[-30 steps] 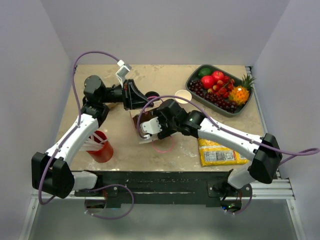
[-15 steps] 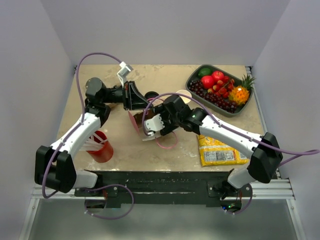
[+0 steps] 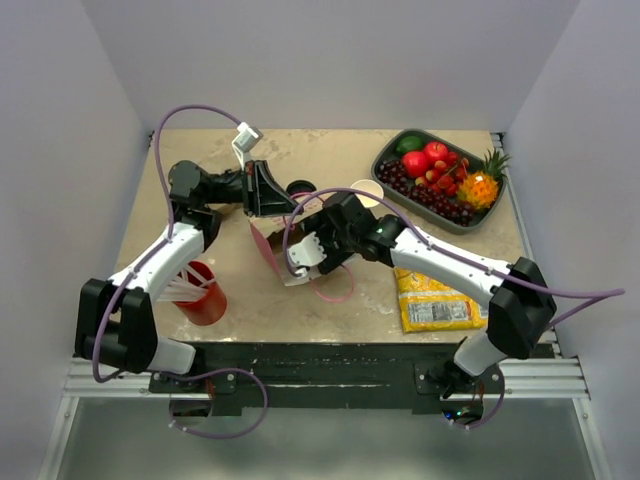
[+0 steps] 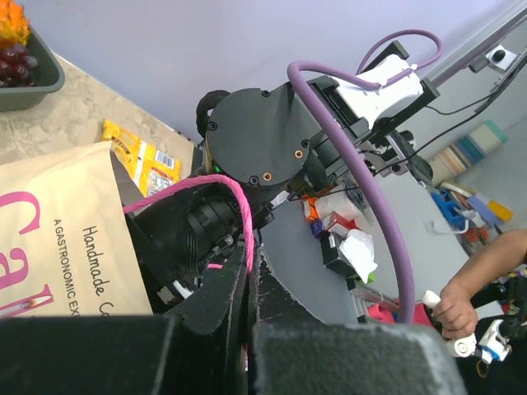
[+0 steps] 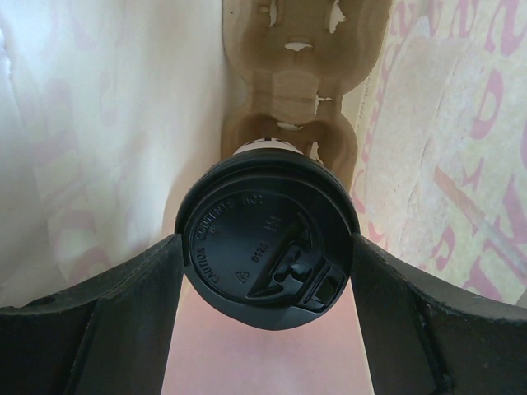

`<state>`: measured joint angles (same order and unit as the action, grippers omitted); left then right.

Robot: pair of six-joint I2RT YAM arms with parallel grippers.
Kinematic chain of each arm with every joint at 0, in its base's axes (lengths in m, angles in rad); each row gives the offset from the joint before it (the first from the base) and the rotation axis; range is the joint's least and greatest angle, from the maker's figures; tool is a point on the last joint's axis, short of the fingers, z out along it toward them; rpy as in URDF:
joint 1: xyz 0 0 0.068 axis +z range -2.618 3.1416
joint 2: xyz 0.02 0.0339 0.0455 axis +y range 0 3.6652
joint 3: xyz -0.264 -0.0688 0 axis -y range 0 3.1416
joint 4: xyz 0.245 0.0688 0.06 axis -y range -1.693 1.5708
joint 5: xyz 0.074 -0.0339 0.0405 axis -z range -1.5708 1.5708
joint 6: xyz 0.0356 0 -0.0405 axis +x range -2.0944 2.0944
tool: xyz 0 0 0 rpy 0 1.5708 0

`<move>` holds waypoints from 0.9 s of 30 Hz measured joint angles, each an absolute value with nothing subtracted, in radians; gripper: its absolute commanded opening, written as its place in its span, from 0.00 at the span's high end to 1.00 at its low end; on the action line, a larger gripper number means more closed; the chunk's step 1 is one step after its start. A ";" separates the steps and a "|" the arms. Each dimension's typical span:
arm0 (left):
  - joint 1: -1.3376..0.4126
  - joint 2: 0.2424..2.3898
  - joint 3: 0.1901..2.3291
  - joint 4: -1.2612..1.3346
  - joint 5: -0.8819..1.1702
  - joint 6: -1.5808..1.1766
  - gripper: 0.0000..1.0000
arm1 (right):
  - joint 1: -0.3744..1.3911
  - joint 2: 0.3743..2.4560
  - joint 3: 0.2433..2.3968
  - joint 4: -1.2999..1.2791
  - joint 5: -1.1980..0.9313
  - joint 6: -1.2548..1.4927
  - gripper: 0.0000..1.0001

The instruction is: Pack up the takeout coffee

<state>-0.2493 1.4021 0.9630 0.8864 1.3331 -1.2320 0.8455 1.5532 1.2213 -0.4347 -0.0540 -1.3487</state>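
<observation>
Your right claw [image 5: 265, 255] is clamped on the coffee [image 5: 268, 230] at its black lid, deep inside the bag [image 3: 265, 245], by the cardboard carrier [image 5: 288, 90]. Your left claw [image 4: 247, 309] is pinched together on the bag's pink handle [image 4: 240, 216], mid-tabletop [image 3: 330, 150]

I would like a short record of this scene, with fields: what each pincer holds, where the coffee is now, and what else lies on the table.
left pincer: shut on the pink handle of the paper bag
right pincer: inside the bag, closed on the takeout coffee at its black lid
coffee position: in the bag, just before the cardboard cup carrier; seated or not, cannot tell
also on table: lidless cup, spare lid, fruit tray, yellow snack packet, red cup
</observation>
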 measured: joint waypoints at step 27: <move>-0.236 1.457 1.061 0.927 1.346 -1.352 1.00 | 0.846 1.486 1.142 -0.313 -0.104 -1.382 1.00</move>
